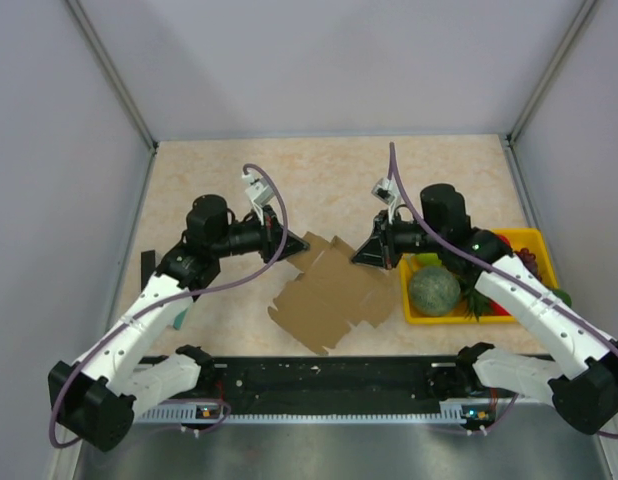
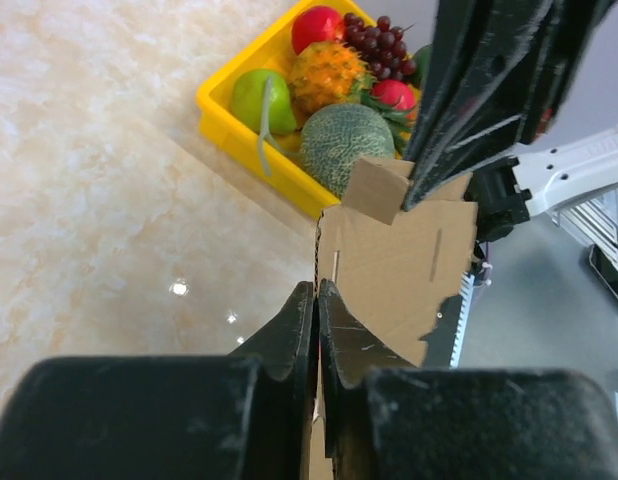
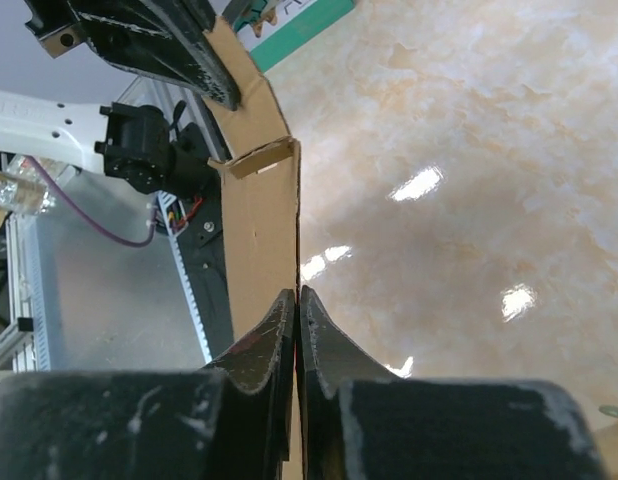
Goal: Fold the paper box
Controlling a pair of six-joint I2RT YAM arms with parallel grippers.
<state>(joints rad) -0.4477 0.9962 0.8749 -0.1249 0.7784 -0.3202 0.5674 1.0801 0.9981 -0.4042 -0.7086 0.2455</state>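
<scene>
The paper box point(image 1: 329, 292) is a flat brown die-cut cardboard sheet, held between the two arms at the middle of the table. My left gripper point(image 1: 303, 243) is shut on its far left corner. In the left wrist view the jaws pinch the sheet's thin edge point(image 2: 317, 292), and the paper box point(image 2: 394, 265) stretches away from them. My right gripper point(image 1: 355, 257) is shut on the sheet's right edge. In the right wrist view its jaws are pressed onto the cardboard's edge point(image 3: 296, 296), with the paper box point(image 3: 254, 225) curving off toward the left gripper's fingers point(image 3: 179, 45).
A yellow tray point(image 1: 537, 241) of fruit, with a green melon point(image 1: 434, 290) in it, stands right of the sheet, under the right arm. A teal packet point(image 1: 179, 318) lies beneath the left arm. A dark strip point(image 1: 146, 263) lies at the left wall. A black rail point(image 1: 329, 375) runs along the near edge.
</scene>
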